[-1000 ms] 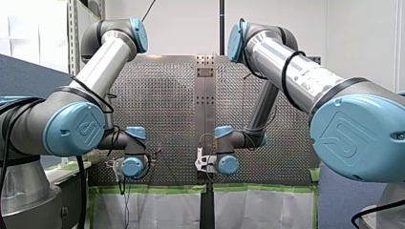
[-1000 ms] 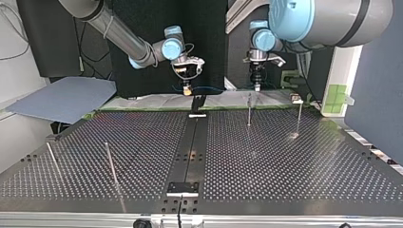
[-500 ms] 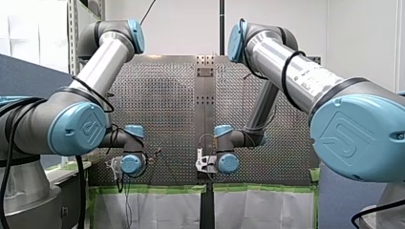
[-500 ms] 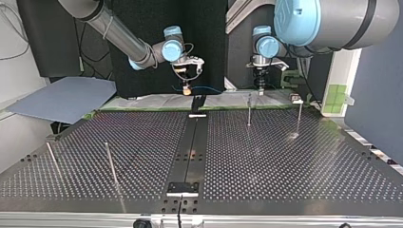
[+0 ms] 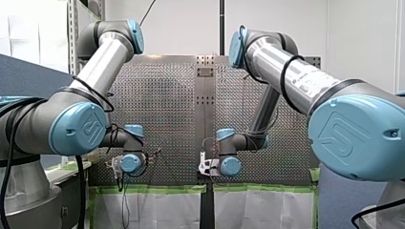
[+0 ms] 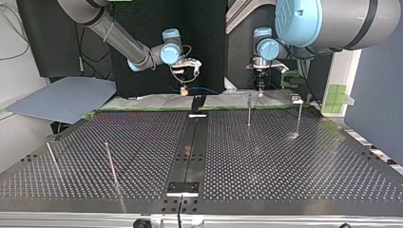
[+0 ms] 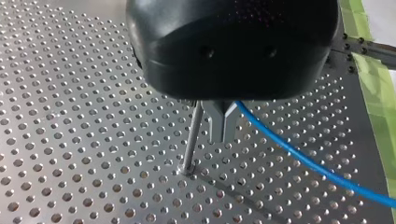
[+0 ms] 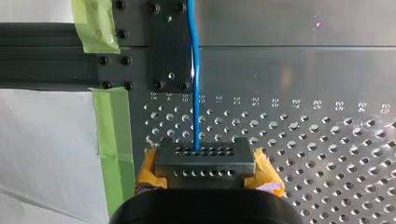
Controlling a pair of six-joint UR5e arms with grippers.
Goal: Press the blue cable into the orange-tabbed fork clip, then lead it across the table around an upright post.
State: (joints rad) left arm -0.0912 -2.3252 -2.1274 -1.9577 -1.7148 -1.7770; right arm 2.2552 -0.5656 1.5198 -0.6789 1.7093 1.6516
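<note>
**Grippers pull apart, cable tightens, clip not fed yet**

Left wrist view: my left arm's black gripper (image 7: 222, 133) has its metal fingers pinched together on the thin blue cable (image 7: 327, 175). The cable trails away over the perforated metal table (image 7: 70, 116). A thin upright metal post (image 7: 192, 137) stands just beside the fingers, on the side away from the cable and not touching it.

Right wrist view: my right arm's gripper (image 8: 204, 156), with yellow pads showing at both sides, is closed on the same cable. The cable runs straight ahead across a black screwed-down plate (image 8: 170, 51). No orange tab shows here.

Top view: both grippers hang at the table's far edge with the cable strung between them. It looks to run behind a small black forked clip (image 6: 198, 101) on the centre rail, not in it. That is probably the target, but the tab colour is too small to tell. Since a second ago the right gripper has edged toward the view's left and the left gripper toward its right.

Front view: same story. My right arm's blue wrist joint (image 5: 130, 163) has edged toward the view's left, and my left arm's blue wrist joint (image 5: 230, 167) toward its right and slightly down.

My read is that slack is being taken out so a straight stretch can be pushed into the fork. The pressing step looks still open, and routing around the post has not started.
</note>
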